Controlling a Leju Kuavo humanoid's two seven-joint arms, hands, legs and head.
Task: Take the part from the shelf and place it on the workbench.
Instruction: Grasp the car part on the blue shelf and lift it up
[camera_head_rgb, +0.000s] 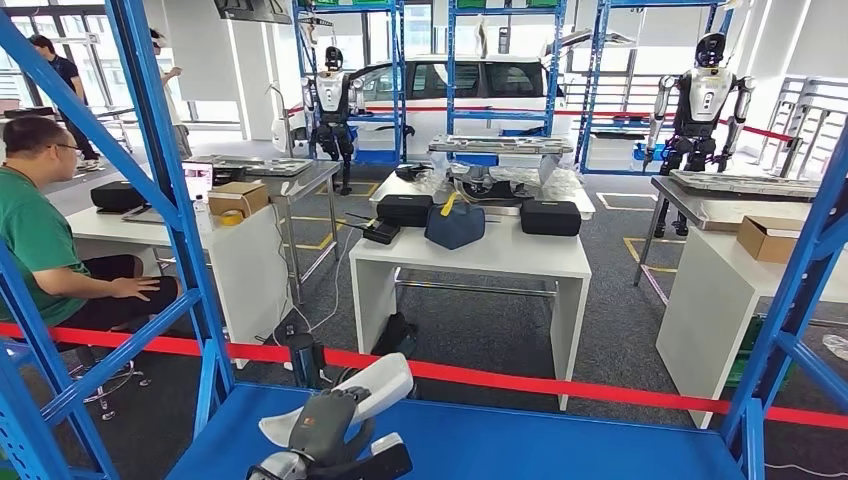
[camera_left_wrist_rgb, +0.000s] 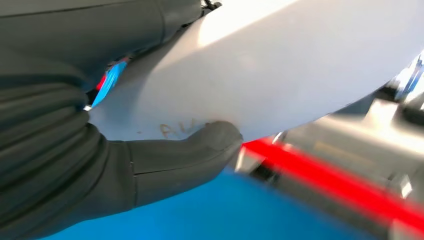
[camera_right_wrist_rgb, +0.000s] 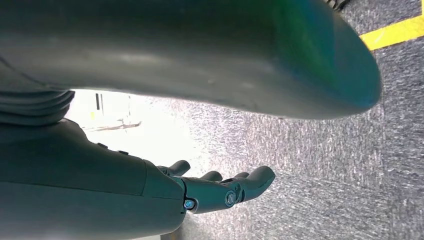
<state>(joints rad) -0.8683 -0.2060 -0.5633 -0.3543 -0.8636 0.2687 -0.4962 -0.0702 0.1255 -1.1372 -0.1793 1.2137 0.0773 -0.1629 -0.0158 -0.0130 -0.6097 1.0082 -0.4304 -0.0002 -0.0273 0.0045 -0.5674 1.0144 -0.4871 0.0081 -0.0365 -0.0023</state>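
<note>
Both hands differ: left hand (camera_head_rgb: 322, 428) grips the white part (camera_head_rgb: 352, 396) over the blue shelf (camera_head_rgb: 520, 448); right hand (camera_right_wrist_rgb: 150, 190) hangs empty, fingers apart.

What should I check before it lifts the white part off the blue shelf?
1. Left hand on white part: ok, thumb pressed against it.
2. Full wrap of fingers: cannot tell, hidden behind the part.
3. Part off blue shelf: cannot tell.
4. Right hand free: ok, holds nothing, over the carpet.
5. Red tape beyond the shelf edge: ok, clear of the part.
</note>
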